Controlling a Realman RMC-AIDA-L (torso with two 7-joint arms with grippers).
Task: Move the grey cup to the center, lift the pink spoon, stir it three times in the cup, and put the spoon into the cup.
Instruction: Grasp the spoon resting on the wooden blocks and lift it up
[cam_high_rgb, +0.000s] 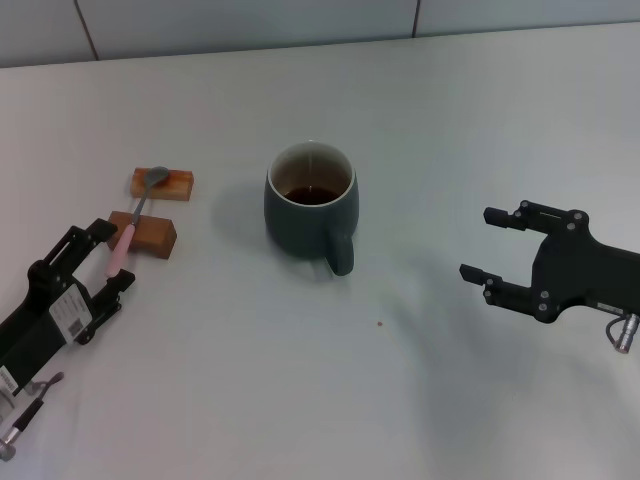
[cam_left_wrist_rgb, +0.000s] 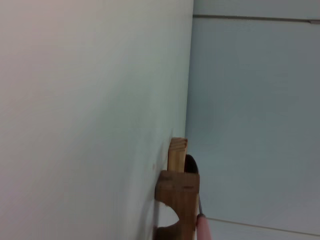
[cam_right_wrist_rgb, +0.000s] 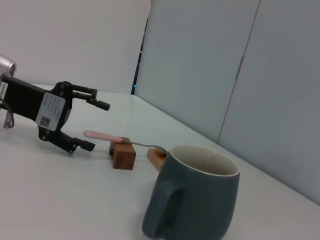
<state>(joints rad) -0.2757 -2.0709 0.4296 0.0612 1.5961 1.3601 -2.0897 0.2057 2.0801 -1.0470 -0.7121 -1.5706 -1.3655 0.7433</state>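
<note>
Looking down from the head view, we see the grey cup standing mid-table with dark liquid inside, its handle pointing toward us. To its left, two wooden blocks carry the pink spoon, whose long axis runs from the metal bowl on the far block back to the pink handle end. That end sits between the spread fingers of the left gripper, not yet pinched. A white sticker with a code on this gripper is unreadable. The right gripper hovers well apart on the cup's right, fingers spread, holding nothing.
</note>
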